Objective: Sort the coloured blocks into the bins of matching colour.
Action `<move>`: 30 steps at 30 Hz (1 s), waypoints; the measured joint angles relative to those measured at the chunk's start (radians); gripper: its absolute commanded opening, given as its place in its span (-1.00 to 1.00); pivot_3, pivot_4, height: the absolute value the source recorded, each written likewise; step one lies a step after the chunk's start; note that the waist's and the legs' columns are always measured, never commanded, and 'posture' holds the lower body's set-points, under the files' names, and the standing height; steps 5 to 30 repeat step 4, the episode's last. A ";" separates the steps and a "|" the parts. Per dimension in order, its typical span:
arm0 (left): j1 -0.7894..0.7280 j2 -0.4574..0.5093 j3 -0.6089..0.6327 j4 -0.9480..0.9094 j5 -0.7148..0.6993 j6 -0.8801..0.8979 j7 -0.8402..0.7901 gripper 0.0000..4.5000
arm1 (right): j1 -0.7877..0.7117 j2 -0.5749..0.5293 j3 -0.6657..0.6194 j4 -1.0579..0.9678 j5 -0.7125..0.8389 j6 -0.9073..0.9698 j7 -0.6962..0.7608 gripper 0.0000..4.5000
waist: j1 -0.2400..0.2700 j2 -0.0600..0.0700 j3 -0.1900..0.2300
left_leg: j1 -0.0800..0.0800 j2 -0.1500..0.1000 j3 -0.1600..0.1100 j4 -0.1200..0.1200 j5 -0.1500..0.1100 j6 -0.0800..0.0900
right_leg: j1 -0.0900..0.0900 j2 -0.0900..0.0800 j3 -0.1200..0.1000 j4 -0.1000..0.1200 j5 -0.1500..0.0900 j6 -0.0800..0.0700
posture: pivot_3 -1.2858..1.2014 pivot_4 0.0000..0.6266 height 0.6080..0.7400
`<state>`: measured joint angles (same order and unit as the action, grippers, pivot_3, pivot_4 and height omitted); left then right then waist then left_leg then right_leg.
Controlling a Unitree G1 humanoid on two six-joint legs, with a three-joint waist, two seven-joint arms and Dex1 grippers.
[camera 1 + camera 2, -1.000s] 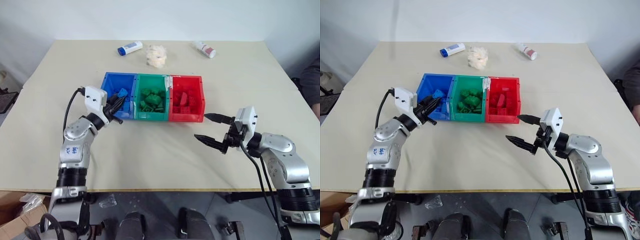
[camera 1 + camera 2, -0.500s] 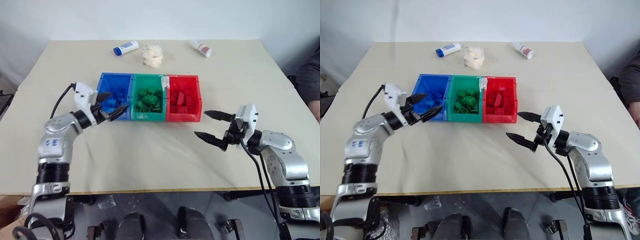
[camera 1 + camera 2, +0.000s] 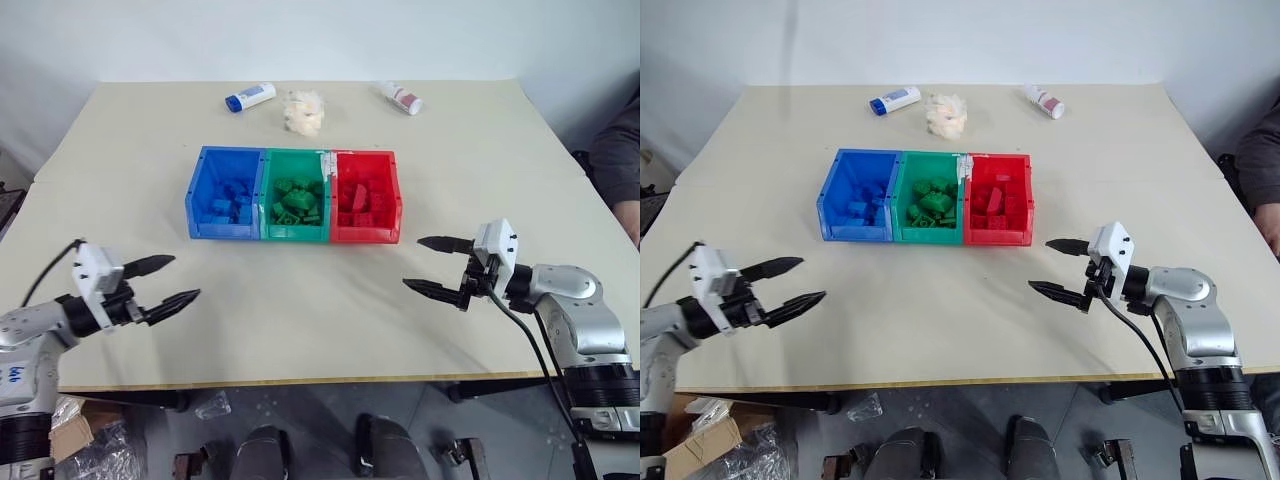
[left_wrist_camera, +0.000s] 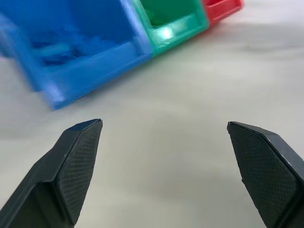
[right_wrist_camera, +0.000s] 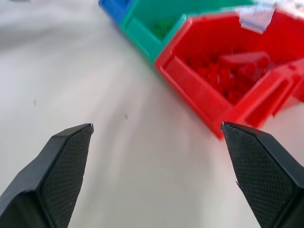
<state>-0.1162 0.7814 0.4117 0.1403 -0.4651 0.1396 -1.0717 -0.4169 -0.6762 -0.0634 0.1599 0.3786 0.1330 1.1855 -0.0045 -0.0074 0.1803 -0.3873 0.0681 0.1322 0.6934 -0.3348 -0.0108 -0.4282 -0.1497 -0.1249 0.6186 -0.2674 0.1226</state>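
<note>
Three joined bins stand in a row mid-table: the blue bin (image 3: 213, 231), the green bin (image 3: 293, 234) and the red bin (image 3: 366, 236). Blue blocks (image 3: 232, 200), green blocks (image 3: 296, 198) and red blocks (image 3: 362, 198) lie in the bins of their own colour. My left gripper (image 3: 185, 277) hovers open and empty near the table's front left, well short of the blue bin (image 4: 80, 76). My right gripper (image 3: 413, 263) is open and empty in front of and to the right of the red bin (image 5: 209, 102).
At the far edge lie a white bottle with a blue cap (image 3: 250, 96), a fluffy cream wad (image 3: 303, 112) and a white bottle with red markings (image 3: 405, 97). A person's sleeve (image 3: 620, 150) shows at the right edge. Bare tabletop (image 3: 300, 300) stretches between the grippers.
My left gripper opened at the blue bin, then drew back to the front left of the table. The right gripper shifted slightly to the right, still open.
</note>
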 measured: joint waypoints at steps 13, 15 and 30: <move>-0.011 0.013 0.009 0.038 0.000 -0.042 -0.003 0.99 | -0.020 0.002 0.018 0.032 -0.018 -0.025 0.014 1.00 | 0.001 0.000 0.000 | 0.000 0.000 0.000 0.000 0.000 0.000 | 0.000 0.000 0.000 0.000 0.000 0.000 | 0.03 -0.52 1.00; -0.011 0.013 0.009 0.038 0.000 -0.042 -0.003 0.99 | -0.020 0.002 0.018 0.032 -0.018 -0.025 0.014 1.00 | 0.001 0.000 0.000 | 0.000 0.000 0.000 0.000 0.000 0.000 | 0.000 0.000 0.000 0.000 0.000 0.000 | 0.03 -0.52 1.00; -0.011 0.013 0.009 0.038 0.000 -0.042 -0.003 0.99 | -0.020 0.002 0.018 0.032 -0.018 -0.025 0.014 1.00 | 0.001 0.000 0.000 | 0.000 0.000 0.000 0.000 0.000 0.000 | 0.000 0.000 0.000 0.000 0.000 0.000 | 0.03 -0.52 1.00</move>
